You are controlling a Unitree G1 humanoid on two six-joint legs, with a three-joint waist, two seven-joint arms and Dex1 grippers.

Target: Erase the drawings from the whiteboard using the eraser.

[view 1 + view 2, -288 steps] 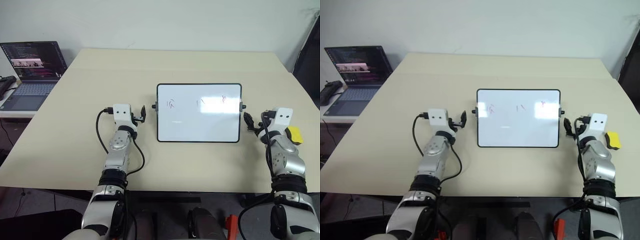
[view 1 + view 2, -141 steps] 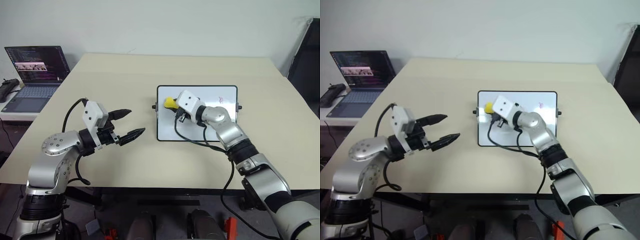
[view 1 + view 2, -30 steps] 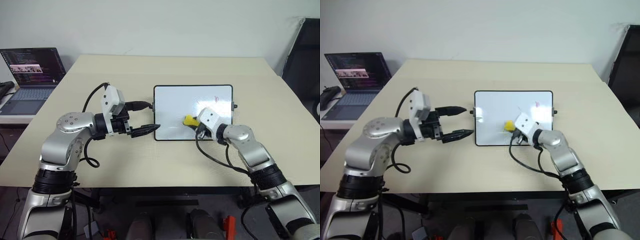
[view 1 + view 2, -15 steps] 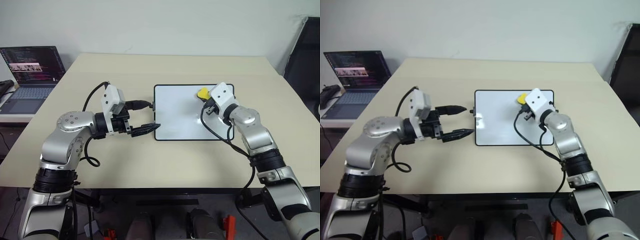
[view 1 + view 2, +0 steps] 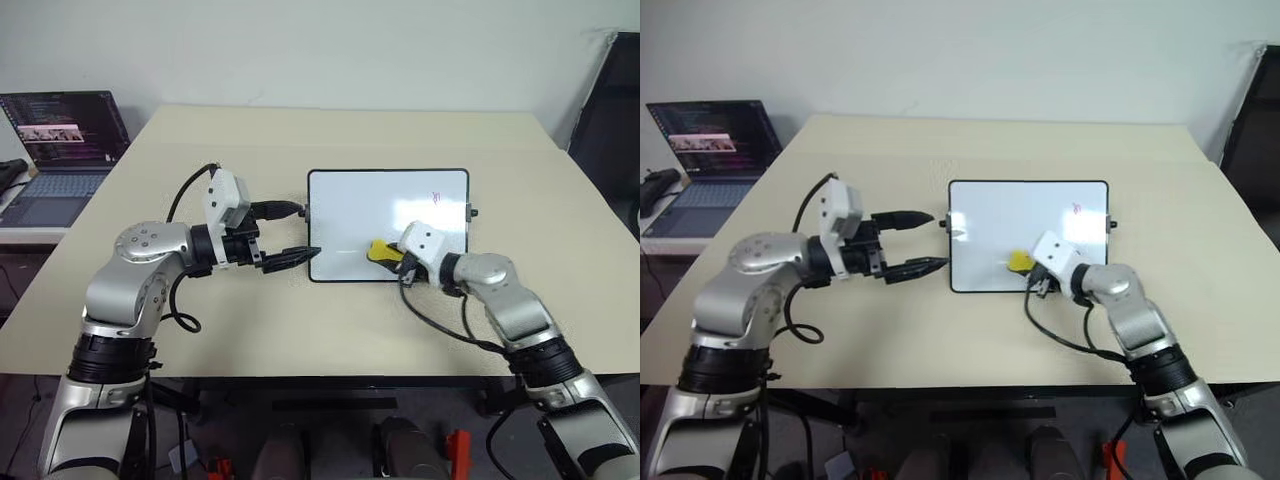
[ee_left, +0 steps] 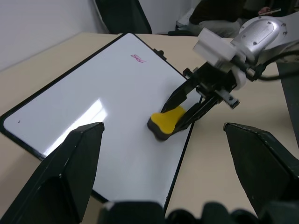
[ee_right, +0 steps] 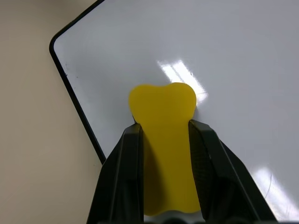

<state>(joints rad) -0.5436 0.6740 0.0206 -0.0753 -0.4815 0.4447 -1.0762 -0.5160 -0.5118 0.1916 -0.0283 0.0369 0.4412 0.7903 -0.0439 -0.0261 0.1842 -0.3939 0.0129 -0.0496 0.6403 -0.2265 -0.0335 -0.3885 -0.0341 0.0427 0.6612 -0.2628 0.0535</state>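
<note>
My right claw (image 5: 392,254), clamped on the eraser (image 5: 380,250), has swept back to the board's (image 5: 350,200) near edge; the red mark (image 5: 436,197) remains beyond it. Left claw (image 5: 301,231) apart, bracing.

beige table (image 5: 200,140), white wall (image 5: 320,50) behind, open laptop (image 5: 60,140) on side desk at left.

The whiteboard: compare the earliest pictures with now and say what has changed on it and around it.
The right gripper picked up the eraser from the table beside the whiteboard and now holds it on the board's near edge. The two dark drawings are wiped away; only the reddish mark remains. The left gripper rose and now brackets the board's left edge, open. The laptop stays as it was.
</note>
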